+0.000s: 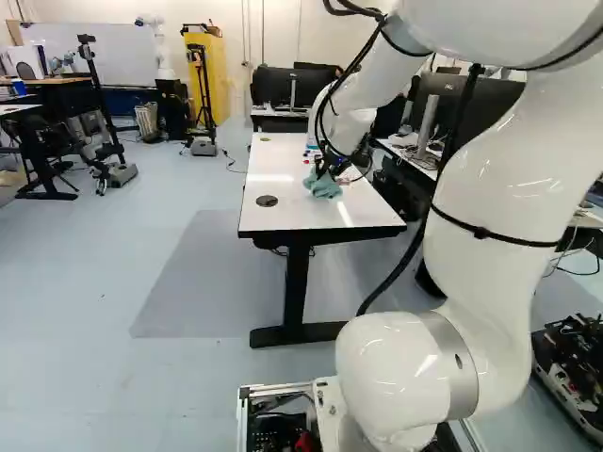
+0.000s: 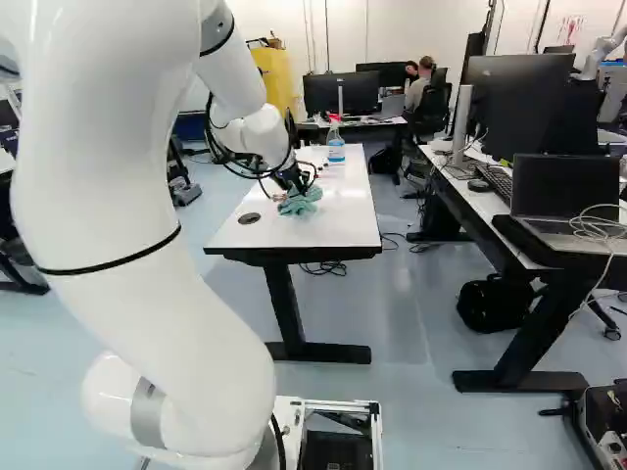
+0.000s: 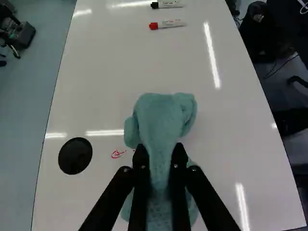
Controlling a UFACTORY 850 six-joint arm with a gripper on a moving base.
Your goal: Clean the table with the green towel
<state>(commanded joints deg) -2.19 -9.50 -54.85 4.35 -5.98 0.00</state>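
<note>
Jaws (image 2: 298,186) clenched on the green towel (image 3: 161,115), its cloth bunched between the two fingers and bulging out ahead of them. Towel sits over the near part of the white tabletop (image 2: 338,225); whether all of its underside touches cannot be told. Wrist view: red marks (image 3: 118,154) on the surface just beside the towel, between it and a black round disc (image 3: 75,155). Well ahead of the towel lie a red-capped marker (image 3: 166,24) and, beyond it, a black-capped marker (image 3: 167,4). Spray bottle (image 2: 336,145) stands upright farther along the tabletop.
</note>
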